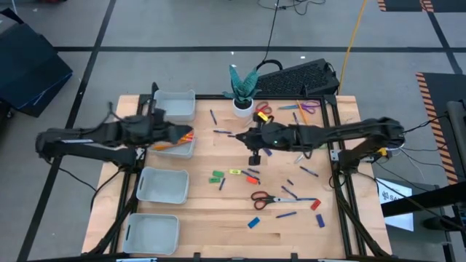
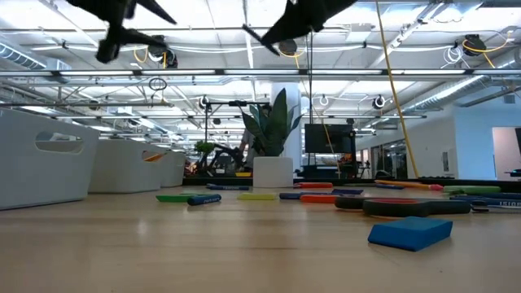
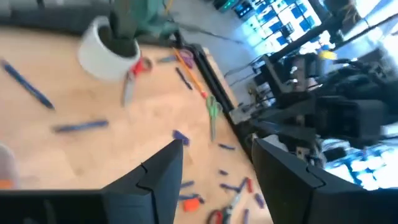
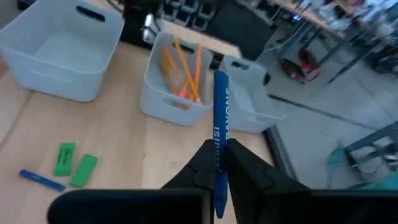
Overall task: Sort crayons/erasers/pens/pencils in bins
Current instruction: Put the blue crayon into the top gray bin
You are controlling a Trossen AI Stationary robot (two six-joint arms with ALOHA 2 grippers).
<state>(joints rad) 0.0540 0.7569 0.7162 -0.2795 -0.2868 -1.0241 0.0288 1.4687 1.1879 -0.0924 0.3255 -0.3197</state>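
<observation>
Fingers (image 4: pixel 239 163) of the right gripper (image 4: pixel 219 163) pinched shut on a blue crayon (image 4: pixel 221 134), held upright between them. Right gripper (image 1: pixel 254 138) raised over the middle of the bench (image 1: pixel 218 218), near the white plant pot (image 1: pixel 242 106). Below the held crayon, in the right wrist view, a bin of orange pencils (image 4: pixel 181 70), flanked by two more grey-blue bins (image 4: pixel 59 50), with two green erasers (image 4: pixel 64 159) and a short blue stick (image 4: pixel 41 180) flat on the wood.

Fingers (image 3: pixel 163 174) of the left gripper (image 3: pixel 214 171) spread apart, gripping nothing. Left gripper (image 1: pixel 178 135) hung above the pencil bin (image 1: pixel 178 145) at the bench's left side, second in a row of four bins (image 1: pixel 163 185) along that edge.

Loose on the bench's middle and right: pens (image 1: pixel 285 215), a yellow eraser (image 1: pixel 235 172), a red eraser (image 1: pixel 252 179), blue erasers (image 1: pixel 253 223), red-handled scissors (image 1: pixel 263 197), further scissors (image 1: pixel 262 110) near the pot. From the low view, a blue eraser (image 2: pixel 409 232) flat in the foreground, well apart from the pot (image 2: pixel 273 172).
</observation>
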